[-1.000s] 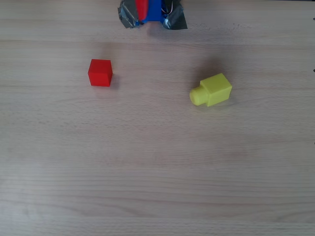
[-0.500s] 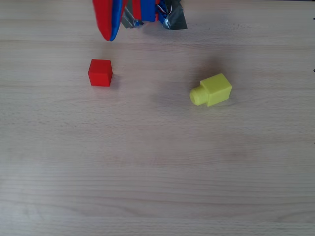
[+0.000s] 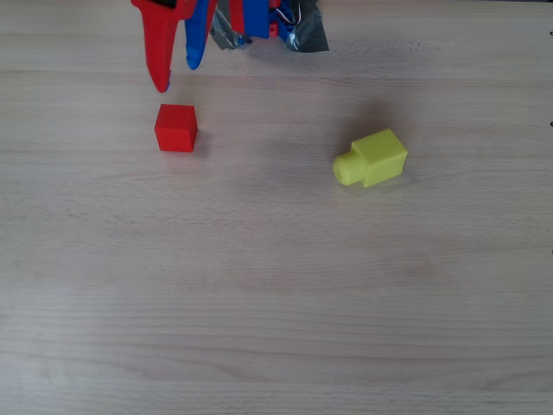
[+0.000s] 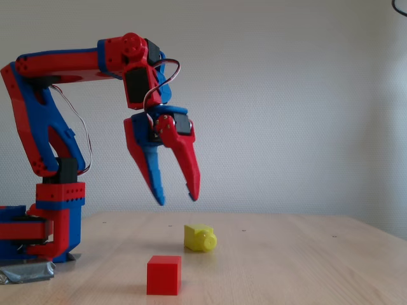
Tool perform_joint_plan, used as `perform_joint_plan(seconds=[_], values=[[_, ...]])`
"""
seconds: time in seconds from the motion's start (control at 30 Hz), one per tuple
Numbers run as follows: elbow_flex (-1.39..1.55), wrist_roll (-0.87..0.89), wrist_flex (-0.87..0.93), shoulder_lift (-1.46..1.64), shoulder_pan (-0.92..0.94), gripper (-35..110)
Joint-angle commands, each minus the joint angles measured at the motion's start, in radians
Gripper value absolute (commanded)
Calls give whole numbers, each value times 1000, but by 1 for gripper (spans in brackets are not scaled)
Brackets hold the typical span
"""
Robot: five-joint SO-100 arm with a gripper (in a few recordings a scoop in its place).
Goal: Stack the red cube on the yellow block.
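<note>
- We see the gripper (image 4: 177,199) hanging above the table (image 3: 276,303), fingers spread, empty; overhead, its upper part is cut off.
- The red cube (image 3: 176,128) lies left, the yellow block (image 3: 371,159) well apart, right.

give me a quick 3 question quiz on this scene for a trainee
1. True or false: the red cube already sits on the yellow block.
2. In the fixed view, the pincer is: A) shut on the cube, B) open and held above the table, C) resting on the block.
3. In the overhead view, toward which picture side does the block's round stub point?

Key: 1. False; they lie apart on the table. 2. B. 3. Left, toward the cube's side.
</note>
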Motion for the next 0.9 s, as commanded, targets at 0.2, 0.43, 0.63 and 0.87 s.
perform_joint_plan(seconds=[0.2,0.43,0.63,0.87], values=[[-106,-54,37,-74,51,25],[-95,-164,51,-129,64,27],[-87,-282,63,-158,95,28],[-98,-428,55,-199,196,28]])
